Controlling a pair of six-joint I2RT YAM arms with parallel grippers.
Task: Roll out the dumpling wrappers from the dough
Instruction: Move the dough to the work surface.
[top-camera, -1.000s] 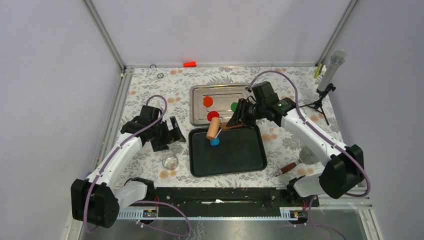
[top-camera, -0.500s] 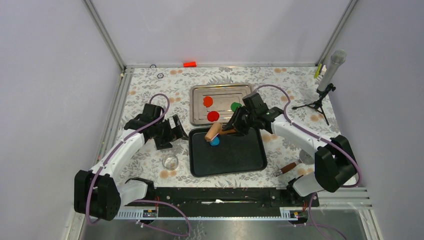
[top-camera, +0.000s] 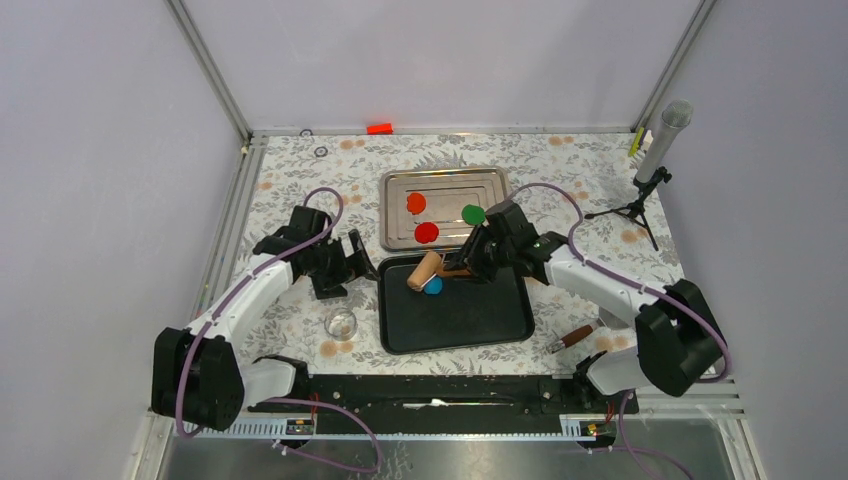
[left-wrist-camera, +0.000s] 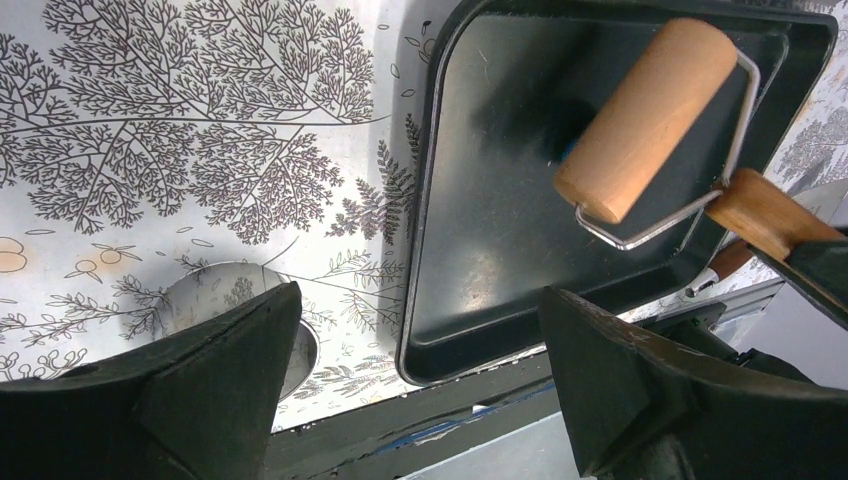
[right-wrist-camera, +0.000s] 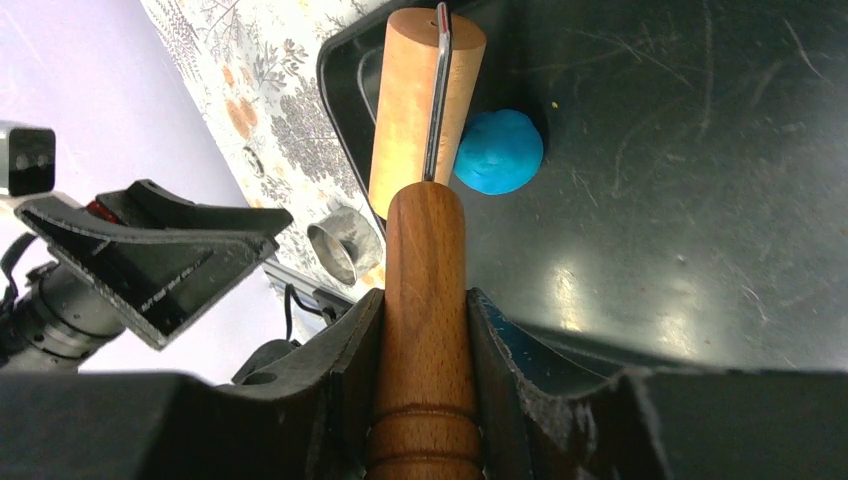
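The right claw (top-camera: 469, 264) holds a wooden roller (top-camera: 425, 270) beside the blue dough (top-camera: 434, 287) on the black tray (top-camera: 485, 318).

Straight ahead of the right gripper (top-camera: 468, 264), the roller (top-camera: 425, 270) it clamps by the handle blocks the way, with the blue dough (top-camera: 433, 286) tucked against the barrel. Behind and on the near side of that claw, the black tray (top-camera: 480, 315) floor lies open. The left gripper (top-camera: 347, 262), jaws wide, hangs just outside the tray's rim, and a small cup (top-camera: 341, 323) stands near it, toward the bases. Beyond both claws, a silver tray (top-camera: 386, 215) carries three discs (top-camera: 427, 232).
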